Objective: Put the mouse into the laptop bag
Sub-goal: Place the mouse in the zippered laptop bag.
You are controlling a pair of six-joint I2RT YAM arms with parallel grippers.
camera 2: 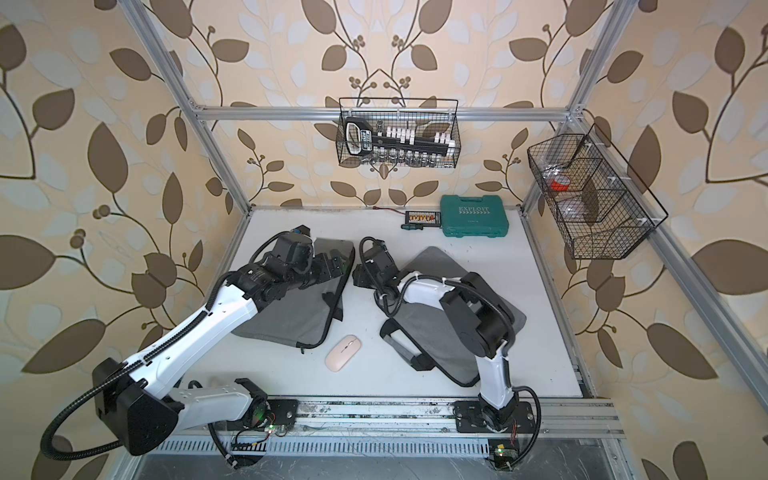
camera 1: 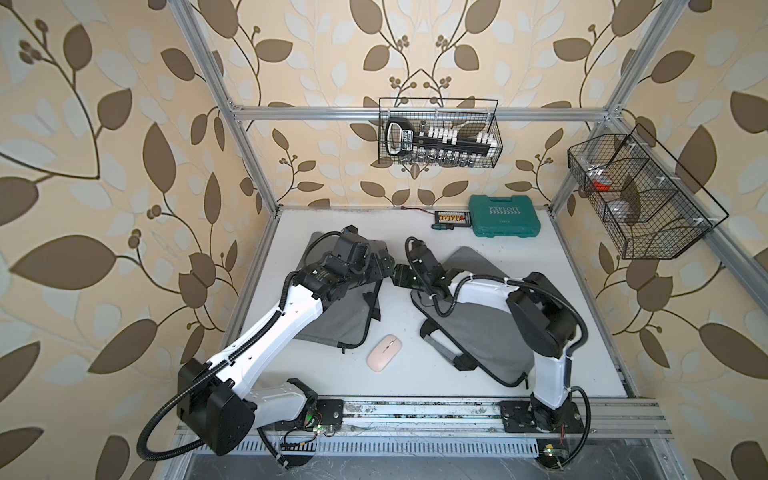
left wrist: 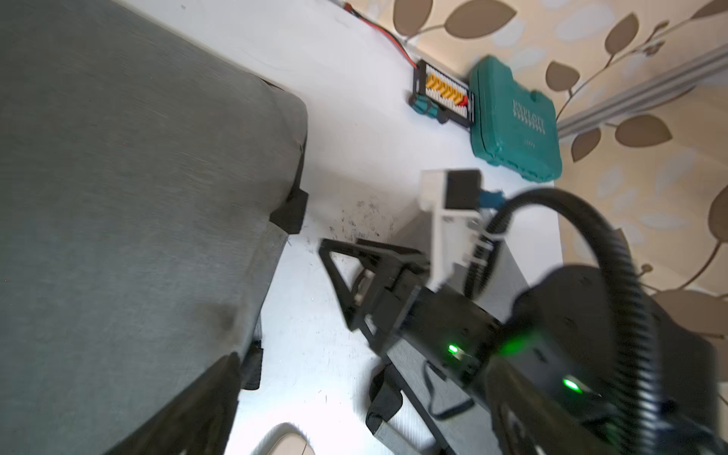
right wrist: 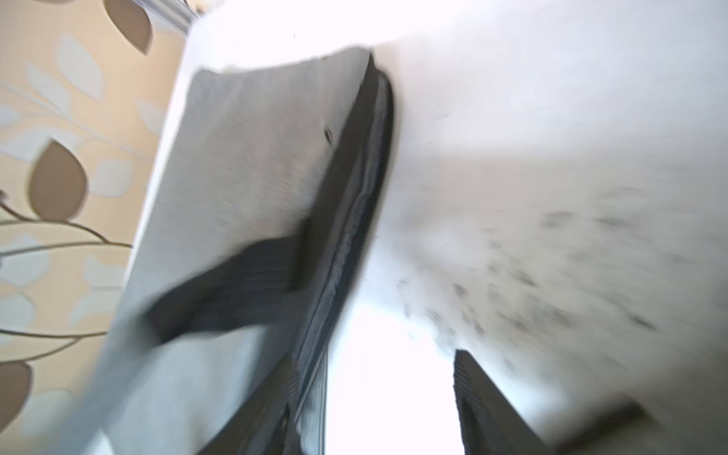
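Both arms reaching inward, the right one low, left fingers [camera 1: 387, 266] almost meeting right fingers [right wrist: 484, 402], the right pair parted

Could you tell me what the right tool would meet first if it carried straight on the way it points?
Most likely the black zippered edge of the grey laptop bag under the left arm; the left tool sits close by, so depth leaves some doubt.

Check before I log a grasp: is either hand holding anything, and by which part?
The mouse lies free on the table. The right hand is open and empty. Whether the left hand grips the bag under it cannot be told.
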